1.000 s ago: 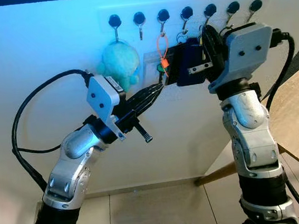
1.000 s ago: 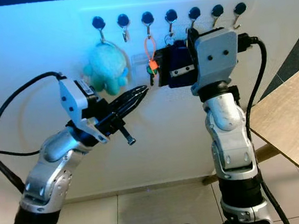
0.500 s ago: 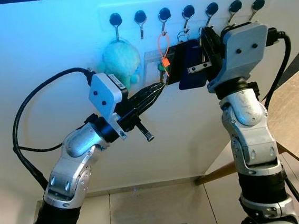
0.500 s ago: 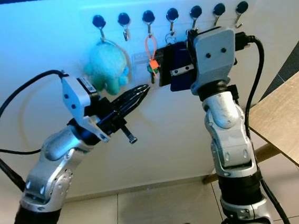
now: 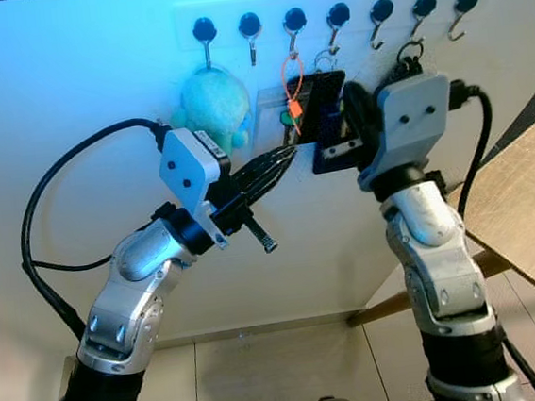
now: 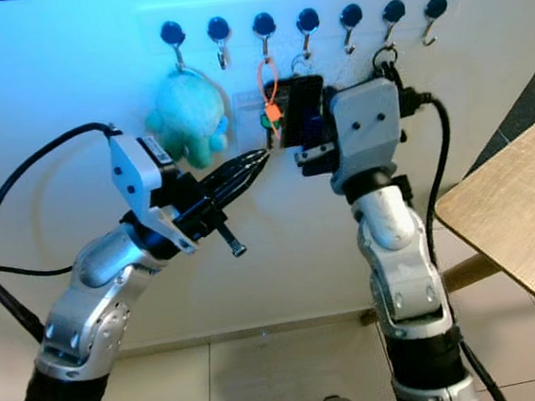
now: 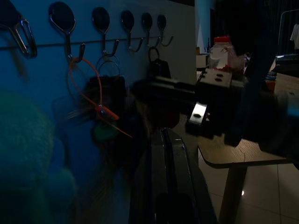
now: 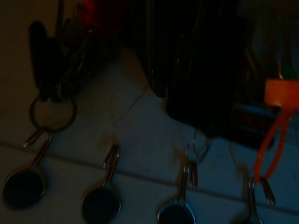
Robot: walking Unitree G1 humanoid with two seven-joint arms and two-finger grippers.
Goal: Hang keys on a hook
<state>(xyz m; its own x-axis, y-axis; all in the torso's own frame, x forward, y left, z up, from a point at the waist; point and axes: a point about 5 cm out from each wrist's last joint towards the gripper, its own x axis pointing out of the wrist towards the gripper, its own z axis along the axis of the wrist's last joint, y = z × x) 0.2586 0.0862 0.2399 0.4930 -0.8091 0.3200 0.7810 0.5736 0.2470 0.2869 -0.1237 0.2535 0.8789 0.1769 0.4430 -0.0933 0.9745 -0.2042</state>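
Seemingly at the closing step, judging by where the ring sits. Starting nearest: at 9 o'clock in the head view, reaching up with the left end effector, fingers pressed together on nothing, tips aimed at the cluster under the middle hooks. At 2 o'clock, standing raised with the right end effector tucked behind its grey wrist housing, just below the rail; cannot tell whether apart or together.

Further back, against the wall: keys hanging by their ring from the sixth hook, just above the right wrist.

Next move, as a judgement: calls for drawing the right arm down and away without brushing the ring off its hook.

Around and in the way:
- Crowding the rail at 11 o'clock, a teal plush toy on the first hook.
- At 12 o'clock, an orange loop tag on the third hook, close beside a dark fob on the fourth.
- Both close enough to snag on a careless retreat.
- At 4 o'clock, a wooden desk, well apart from the hooks.
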